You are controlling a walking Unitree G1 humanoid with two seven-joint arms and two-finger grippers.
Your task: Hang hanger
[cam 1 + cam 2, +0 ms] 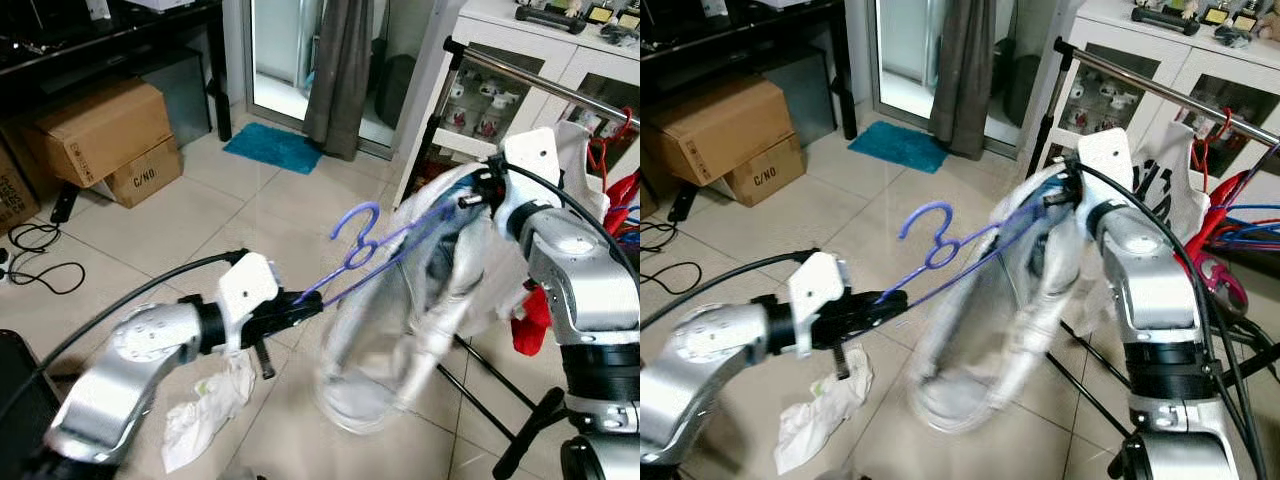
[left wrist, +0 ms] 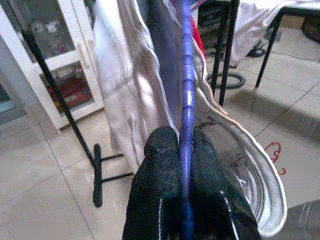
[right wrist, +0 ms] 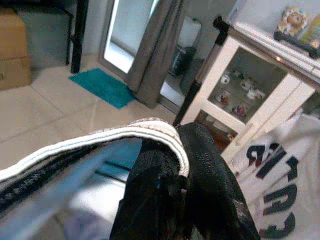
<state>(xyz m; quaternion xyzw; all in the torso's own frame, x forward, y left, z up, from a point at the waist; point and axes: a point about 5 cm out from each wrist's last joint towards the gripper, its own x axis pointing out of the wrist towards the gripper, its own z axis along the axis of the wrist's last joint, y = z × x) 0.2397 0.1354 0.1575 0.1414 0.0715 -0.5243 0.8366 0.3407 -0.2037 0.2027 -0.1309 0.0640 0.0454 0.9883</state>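
The left gripper clamps a thin purple wire hanger [image 1: 362, 250], the right one the limp white cloth [image 1: 400, 330] draped on it.

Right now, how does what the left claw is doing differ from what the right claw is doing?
The left claw is shut on the purple hanger, pinching its thin bar between the fingers; the right claw is shut on the white garment, gripping its trimmed edge. The left claw sits low over the floor, while the right claw is raised near the clothes rail. Both hold the same hanger-and-garment bundle.
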